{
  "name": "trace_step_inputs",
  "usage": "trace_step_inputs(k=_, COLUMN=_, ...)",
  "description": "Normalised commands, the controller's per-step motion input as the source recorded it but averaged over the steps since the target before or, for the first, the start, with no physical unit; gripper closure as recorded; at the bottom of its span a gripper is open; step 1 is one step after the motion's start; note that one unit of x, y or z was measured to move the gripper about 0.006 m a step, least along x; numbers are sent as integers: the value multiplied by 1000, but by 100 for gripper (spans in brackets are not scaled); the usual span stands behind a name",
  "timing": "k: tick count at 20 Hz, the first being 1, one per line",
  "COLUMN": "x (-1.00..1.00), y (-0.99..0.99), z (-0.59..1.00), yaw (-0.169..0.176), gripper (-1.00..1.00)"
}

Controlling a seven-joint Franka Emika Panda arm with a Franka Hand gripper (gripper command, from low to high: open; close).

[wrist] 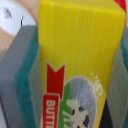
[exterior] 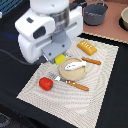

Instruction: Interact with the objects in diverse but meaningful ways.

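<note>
where the outside view shows it too, hand (wrist: 75,65) grips butter packet (wrist: 75,60).

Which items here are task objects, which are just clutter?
Task objects:
- butter packet, held in the claw
- tomato
- bread
- fish

Just lying about:
- plate under the fish
- pot
- fork
- knife
- mat

Striped placemat (exterior: 102,75) spread on a dark desk (exterior: 117,107); tan plate (exterior: 75,73) at centre, wooden-handled knife (exterior: 91,61) and fork (exterior: 76,85) flanking it, grey pot (exterior: 95,14) beyond.
</note>
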Motion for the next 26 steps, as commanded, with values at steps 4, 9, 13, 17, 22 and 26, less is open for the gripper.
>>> trace_step_inputs(k=4, x=902, y=-474, z=-18, yaw=-36, gripper=100)
trace_step_inputs(k=9, x=709, y=-571, z=-88, yaw=-72, gripper=100)
trace_step_inputs(k=13, x=541, y=-624, z=-147, yaw=-69, gripper=100)
trace_step_inputs(k=17, x=564, y=-528, z=-161, yaw=-55, gripper=100)
trace_step_inputs(k=22, x=753, y=-194, z=-128, yaw=-17, gripper=100)
trace_step_inputs(k=26, x=790, y=-69, z=-174, yaw=-6, gripper=100)
